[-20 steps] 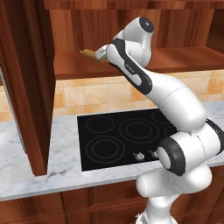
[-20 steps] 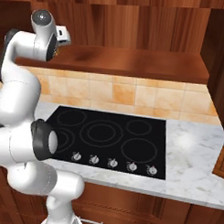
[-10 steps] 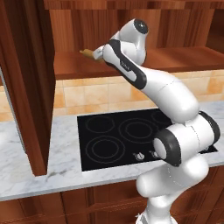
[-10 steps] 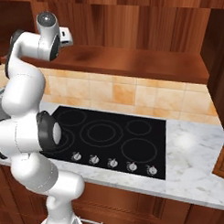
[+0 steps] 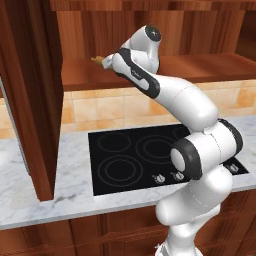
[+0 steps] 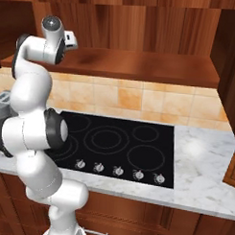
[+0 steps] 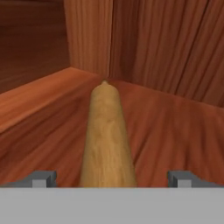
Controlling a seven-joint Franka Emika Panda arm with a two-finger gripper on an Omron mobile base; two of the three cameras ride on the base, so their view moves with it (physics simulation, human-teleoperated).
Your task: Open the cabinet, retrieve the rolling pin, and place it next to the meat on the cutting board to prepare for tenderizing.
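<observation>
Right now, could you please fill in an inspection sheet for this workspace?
Surface: marble counter with a black stovetop set in it.
Job's things: cabinet door open; rolling pin lying on the cabinet shelf, one end at the back corner.
Clutter: toaster-like appliance behind the arm, partly hidden.
Claw: claw open, a fingertip either side of the rolling pin's near end, not closed on it.
Cables: nothing seen.
Surroundings: tan tiled backsplash, wooden base cabinets below.

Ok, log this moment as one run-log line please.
phase: reaching for rolling pin | cabinet: open | gripper: open, straddling pin, not closed | pin: lying on shelf
</observation>
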